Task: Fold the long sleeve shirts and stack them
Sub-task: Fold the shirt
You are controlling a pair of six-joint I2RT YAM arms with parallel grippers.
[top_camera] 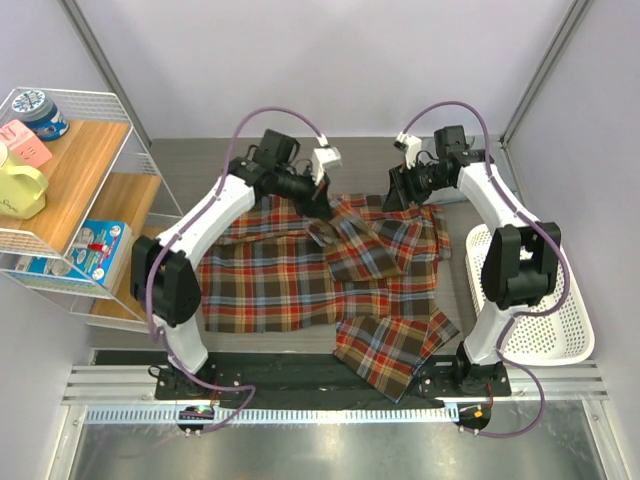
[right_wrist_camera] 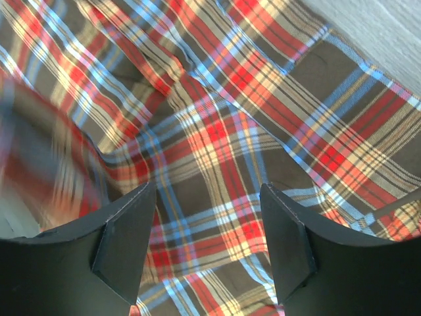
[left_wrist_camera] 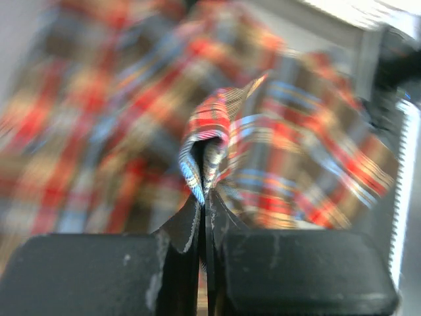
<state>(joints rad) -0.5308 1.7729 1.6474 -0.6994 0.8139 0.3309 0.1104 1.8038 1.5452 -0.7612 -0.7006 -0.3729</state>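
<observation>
A red, brown, blue and yellow plaid long sleeve shirt (top_camera: 270,275) lies spread over the table between my arms, one part hanging over the near edge. My left gripper (top_camera: 318,207) is above the shirt's far middle. In the left wrist view it (left_wrist_camera: 205,194) is shut on a raised fold of the plaid cloth (left_wrist_camera: 210,141). My right gripper (top_camera: 397,195) hovers over the shirt's far right corner. Seen from the right wrist, it (right_wrist_camera: 207,189) is open, with flat plaid cloth (right_wrist_camera: 217,131) below and nothing between the fingers.
A white mesh basket (top_camera: 570,320) stands at the right, beside the right arm. A wire and wood shelf (top_camera: 95,190) with cups and boxes stands at the left. The metal frame rail (top_camera: 320,380) runs along the near edge.
</observation>
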